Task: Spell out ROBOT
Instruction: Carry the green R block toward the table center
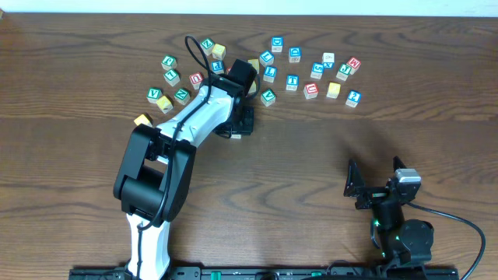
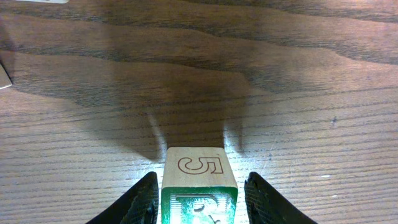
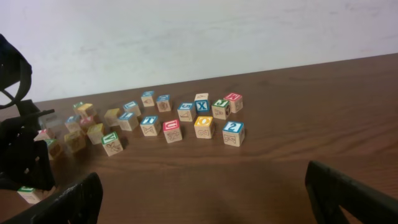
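A wooden letter block (image 2: 198,167) with a green R face and a "5" on its side sits on the table between my left gripper's (image 2: 199,190) fingers. A thin gap shows on each side, so the jaws are open around it. In the overhead view my left gripper (image 1: 240,124) covers this block, just in front of the scattered letter blocks (image 1: 269,75). The block peeks out under the left gripper in the right wrist view (image 3: 28,194). My right gripper (image 1: 372,187) is open and empty at the front right, as the right wrist view (image 3: 202,186) also shows.
Several letter blocks lie in an arc at the back, from a green V block (image 1: 153,95) on the left to a blue block (image 1: 353,98) on the right. A yellow block (image 1: 142,120) lies apart at the left. My left arm (image 1: 167,155) crosses the middle-left.
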Controlling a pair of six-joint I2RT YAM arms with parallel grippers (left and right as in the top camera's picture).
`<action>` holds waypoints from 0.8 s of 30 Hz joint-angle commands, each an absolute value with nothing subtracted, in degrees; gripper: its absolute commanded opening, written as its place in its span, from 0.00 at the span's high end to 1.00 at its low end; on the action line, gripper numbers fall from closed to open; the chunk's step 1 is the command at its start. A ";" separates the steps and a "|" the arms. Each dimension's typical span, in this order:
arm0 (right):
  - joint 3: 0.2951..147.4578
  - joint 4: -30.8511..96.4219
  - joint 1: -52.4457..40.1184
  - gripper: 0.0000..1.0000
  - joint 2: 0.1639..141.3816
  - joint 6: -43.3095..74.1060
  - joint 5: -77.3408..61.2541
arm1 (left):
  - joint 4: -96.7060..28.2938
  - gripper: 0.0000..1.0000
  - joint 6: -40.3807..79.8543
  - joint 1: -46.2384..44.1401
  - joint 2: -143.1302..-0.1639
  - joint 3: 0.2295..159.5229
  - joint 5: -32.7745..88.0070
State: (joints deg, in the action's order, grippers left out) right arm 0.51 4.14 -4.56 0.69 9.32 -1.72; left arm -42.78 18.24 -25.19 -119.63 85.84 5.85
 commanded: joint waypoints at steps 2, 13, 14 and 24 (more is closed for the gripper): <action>0.32 4.23 -4.16 0.01 0.38 8.49 -1.83 | -42.81 0.56 19.99 -25.15 -120.57 85.34 5.37; 0.32 4.23 -4.16 0.01 0.38 8.49 -1.83 | -42.74 0.62 22.50 -24.93 -120.57 85.34 5.32; 0.32 4.23 -4.16 0.01 0.38 8.49 -1.83 | -42.74 0.62 23.09 -24.80 -120.57 85.34 5.30; 0.32 4.23 -4.16 0.01 0.38 8.49 -1.85 | -42.74 0.62 24.77 -24.12 -120.57 85.34 5.34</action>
